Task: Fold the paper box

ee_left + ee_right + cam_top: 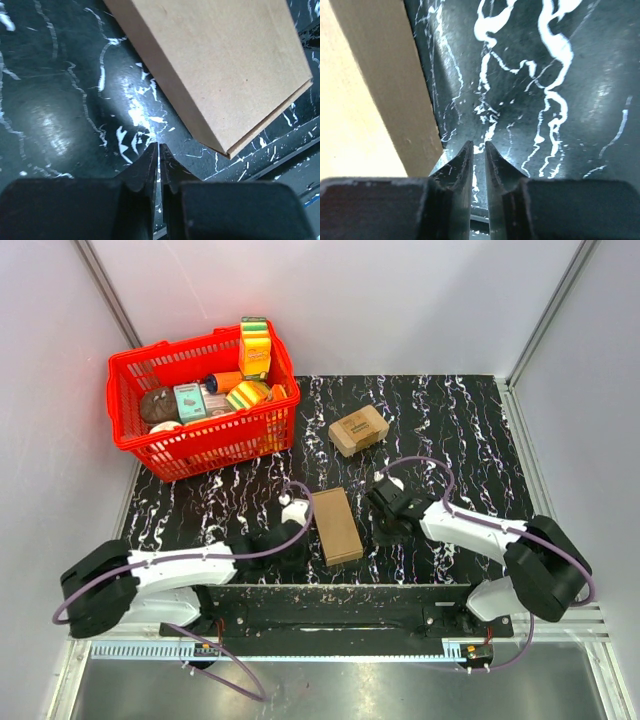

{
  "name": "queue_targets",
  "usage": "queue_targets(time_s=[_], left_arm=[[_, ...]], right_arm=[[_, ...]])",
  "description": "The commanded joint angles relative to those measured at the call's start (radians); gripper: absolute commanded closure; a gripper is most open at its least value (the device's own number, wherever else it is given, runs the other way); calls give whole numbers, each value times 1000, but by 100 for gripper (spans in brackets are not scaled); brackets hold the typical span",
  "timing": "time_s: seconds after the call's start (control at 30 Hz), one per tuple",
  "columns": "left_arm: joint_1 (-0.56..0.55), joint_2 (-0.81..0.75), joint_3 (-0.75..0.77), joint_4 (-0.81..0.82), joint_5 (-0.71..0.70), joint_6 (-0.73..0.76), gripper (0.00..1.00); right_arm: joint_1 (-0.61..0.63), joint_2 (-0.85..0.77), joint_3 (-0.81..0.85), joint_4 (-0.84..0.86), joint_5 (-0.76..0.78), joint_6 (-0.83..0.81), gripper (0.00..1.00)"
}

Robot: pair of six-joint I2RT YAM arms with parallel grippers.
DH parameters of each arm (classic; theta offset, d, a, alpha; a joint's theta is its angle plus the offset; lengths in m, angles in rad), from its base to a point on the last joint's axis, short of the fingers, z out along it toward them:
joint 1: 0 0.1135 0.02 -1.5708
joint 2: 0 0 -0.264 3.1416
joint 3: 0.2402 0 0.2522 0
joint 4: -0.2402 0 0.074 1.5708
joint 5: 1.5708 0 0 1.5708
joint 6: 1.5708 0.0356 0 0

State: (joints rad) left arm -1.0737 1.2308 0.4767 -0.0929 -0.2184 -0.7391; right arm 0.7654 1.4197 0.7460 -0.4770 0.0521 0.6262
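Note:
The paper box (337,525) lies folded flat and slim on the black marbled table, between my two arms. In the left wrist view the paper box (220,65) shows its near corner just up and to the right of my left gripper (159,145). That gripper is shut and empty over bare table, and it stands at the box's left side (300,552). My right gripper (383,537) stands off the box's right side. Its jaws (478,143) are a narrow gap apart with nothing between them. The box's long edge (365,100) runs along their left.
A red basket (215,445) full of groceries stands at the back left. Behind the folded box sits a smaller chunky cardboard box (358,429) with print on top. The black base rail (330,592) runs along the near table edge.

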Motion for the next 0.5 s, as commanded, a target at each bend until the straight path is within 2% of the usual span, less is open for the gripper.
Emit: queue_targets(time_s=[0.0,0.13,0.23,0.33,0.47], left_arm=[[4,-126,-3,-134,-120,-45,89],[37,-204,51,-246,-144,-20,83],[38,-255,74,-295,-176,-8,73],[41,-307,73,-324,-220,-32,58],[46,-359,71,-360,-257,-91,53]], right_arm=[[-15,-25,50,-35,132,-36,78],[-61,4,87,14,74,-81,77],[-103,2,89,52,42,-114,74],[-167,-16,59,124,-38,-137,71],[-216,-19,41,176,-132,-161,69]])
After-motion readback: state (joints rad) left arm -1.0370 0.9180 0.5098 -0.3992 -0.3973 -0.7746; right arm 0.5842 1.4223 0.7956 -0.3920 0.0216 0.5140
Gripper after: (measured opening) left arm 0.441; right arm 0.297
